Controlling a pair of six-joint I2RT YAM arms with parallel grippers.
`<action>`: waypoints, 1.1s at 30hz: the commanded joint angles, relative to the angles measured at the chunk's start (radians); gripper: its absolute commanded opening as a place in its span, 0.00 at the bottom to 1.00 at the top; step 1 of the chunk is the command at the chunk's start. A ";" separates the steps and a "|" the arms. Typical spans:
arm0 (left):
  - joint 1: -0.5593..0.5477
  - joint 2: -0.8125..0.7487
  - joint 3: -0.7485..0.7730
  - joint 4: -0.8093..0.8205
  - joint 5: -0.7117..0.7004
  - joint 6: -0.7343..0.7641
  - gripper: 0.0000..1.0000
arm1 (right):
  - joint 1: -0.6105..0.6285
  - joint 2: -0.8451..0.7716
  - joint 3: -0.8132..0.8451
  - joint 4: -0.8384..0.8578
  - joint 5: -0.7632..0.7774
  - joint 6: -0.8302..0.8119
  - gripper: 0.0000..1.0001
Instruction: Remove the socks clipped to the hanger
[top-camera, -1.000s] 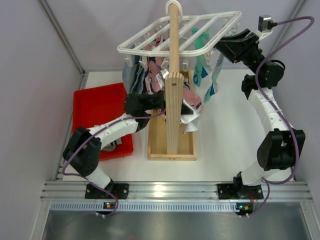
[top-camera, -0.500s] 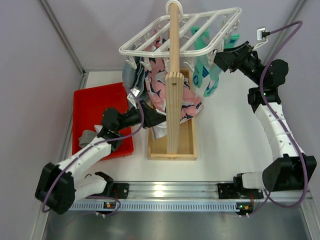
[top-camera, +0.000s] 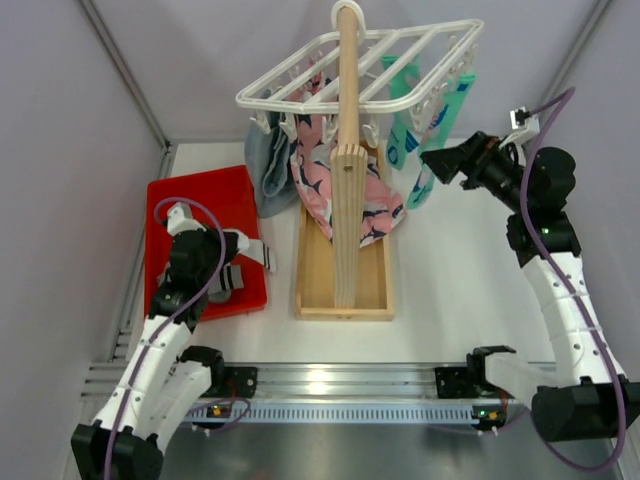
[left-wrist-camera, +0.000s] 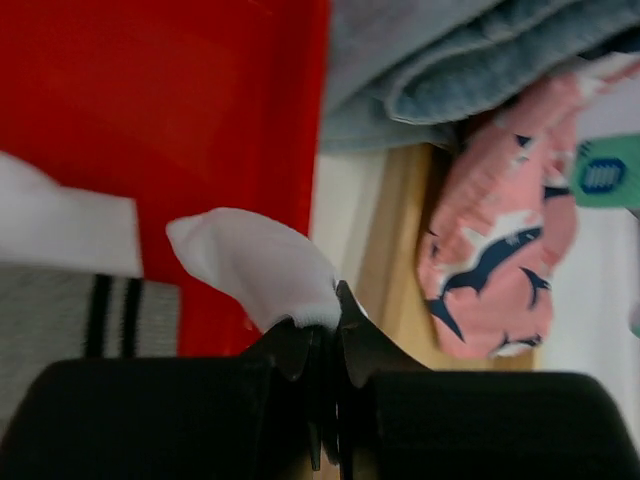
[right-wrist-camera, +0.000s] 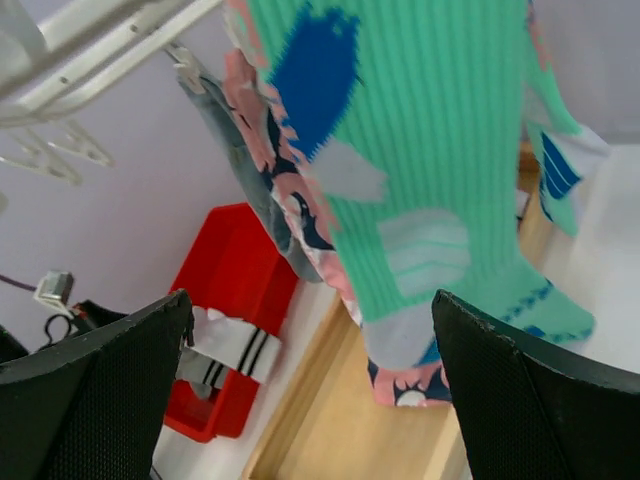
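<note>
The white grid hanger (top-camera: 360, 65) sits on top of the wooden post. Teal-green socks (top-camera: 412, 140) hang from clips at its right side. My right gripper (top-camera: 432, 160) is open just right of them. In the right wrist view a teal sock (right-wrist-camera: 400, 150) hangs close ahead of the spread right gripper (right-wrist-camera: 320, 390), and nothing is gripped. My left gripper (top-camera: 238, 258) is over the red bin's right edge, shut on a white sock with black stripes (top-camera: 250, 255). In the left wrist view its jaws (left-wrist-camera: 325, 312) pinch white sock fabric (left-wrist-camera: 250, 265).
The red bin (top-camera: 200, 200) at the left holds a grey sock (top-camera: 225, 282). The wooden post (top-camera: 348, 150) rises from a box base (top-camera: 343, 290) in the middle. A pink printed cloth (top-camera: 320, 180) and a blue-grey cloth (top-camera: 268, 170) hang from the hanger's left half.
My left arm has swung from under the hanger to the red bin, carrying the striped sock. My right gripper has opened and dropped back from the hanger's right corner.
</note>
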 joint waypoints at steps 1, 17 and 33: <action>0.057 -0.072 -0.015 -0.169 -0.213 -0.007 0.00 | 0.016 -0.058 -0.055 -0.143 0.114 -0.100 0.99; 0.083 -0.158 0.006 -0.367 -0.511 -0.111 0.74 | 0.017 0.063 -0.173 0.005 0.139 -0.160 0.99; 0.083 -0.146 0.059 -0.031 0.349 -0.093 0.97 | 0.109 0.136 -0.150 0.113 0.240 -0.154 0.38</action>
